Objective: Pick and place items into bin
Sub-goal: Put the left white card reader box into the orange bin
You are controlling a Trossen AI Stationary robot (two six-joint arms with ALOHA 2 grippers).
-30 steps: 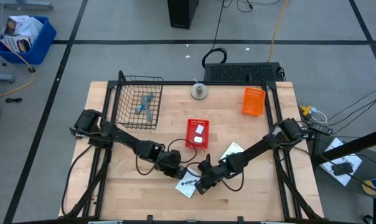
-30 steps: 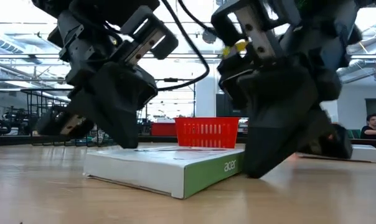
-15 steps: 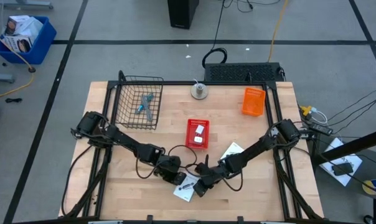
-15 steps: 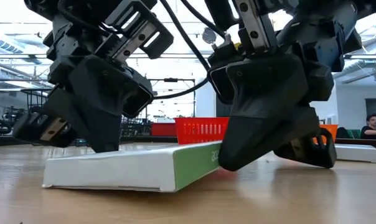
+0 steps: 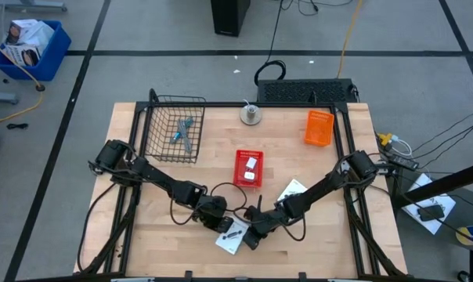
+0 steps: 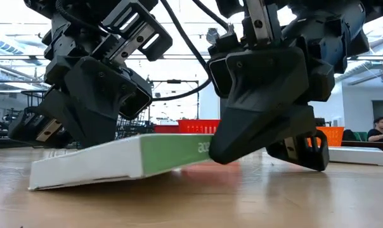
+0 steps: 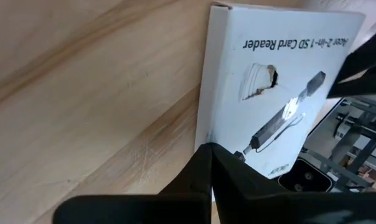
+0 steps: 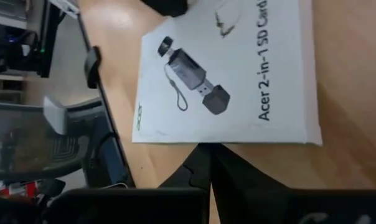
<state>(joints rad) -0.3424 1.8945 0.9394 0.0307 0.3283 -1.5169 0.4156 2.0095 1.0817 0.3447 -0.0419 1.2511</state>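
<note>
A flat white packet (image 5: pixel 231 237) with black print and a green side (image 6: pixel 172 155) lies near the table's near edge, between my two grippers. Its left end is on the wood and its right end is raised. My left gripper (image 5: pixel 223 225) is shut at the packet's far left side. My right gripper (image 5: pixel 250 237) is shut at its right end. The red bin (image 5: pixel 248 168) stands just beyond, with small white blocks inside. A second white packet (image 5: pixel 291 190) lies flat to the right of the bin. My left gripper has its shut fingertips (image 7: pixel 210 152) against the packet's left edge (image 7: pixel 224 138), slanting down from the table's left. That end of the packet stays on the wood. My right gripper has its shut fingertips (image 8: pixel 206 152) against the packet's right edge (image 8: pixel 206 138), slanting down from the table's right. In the low view that edge (image 6: pixel 207 149) sits raised on the fingers, clear of the table.
A wire basket (image 5: pixel 176 128) at the far left holds grey and teal stick tools (image 5: pixel 183 131). An orange bin (image 5: pixel 318 128) and a round metal piece (image 5: pixel 251 115) stand at the far edge. A person (image 6: pixel 382 126) sits beyond the table on the right.
My right gripper has tipped and pushed in at the packet's right end. The packet has slid toward the table's left and turned. Its right end has risen off the wood while its left end has stayed down against my left gripper.
</note>
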